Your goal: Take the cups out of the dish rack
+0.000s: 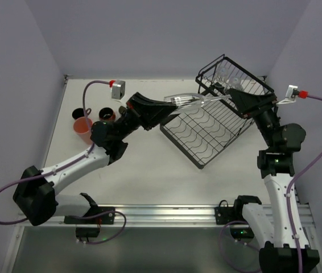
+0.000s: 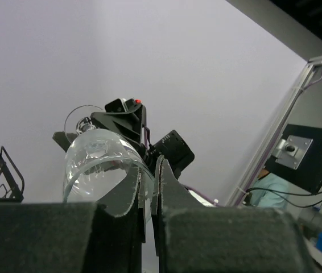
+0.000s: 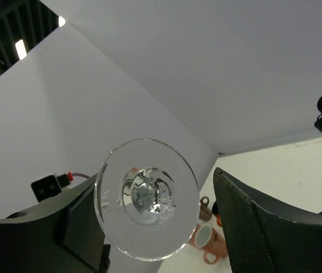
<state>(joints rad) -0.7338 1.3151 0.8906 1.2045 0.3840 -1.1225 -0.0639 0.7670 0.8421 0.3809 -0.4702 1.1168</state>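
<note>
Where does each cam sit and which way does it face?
Top external: above and behind the bases, looking down on the table; both arms, dish rack, clear glass between left pincer and right pincer.
Left wrist: on the left arm, aimed upward along its own fingers at the wall; glass rim pinched, right arm behind.
Right wrist: on the right arm, faces the glass foot head-on, own fingers either side, mugs beyond.
Shared: all three see the glass.

White table (image 1: 149, 170) carries the black dish rack (image 1: 206, 133) and several cups (image 1: 82, 129) at left.
</note>
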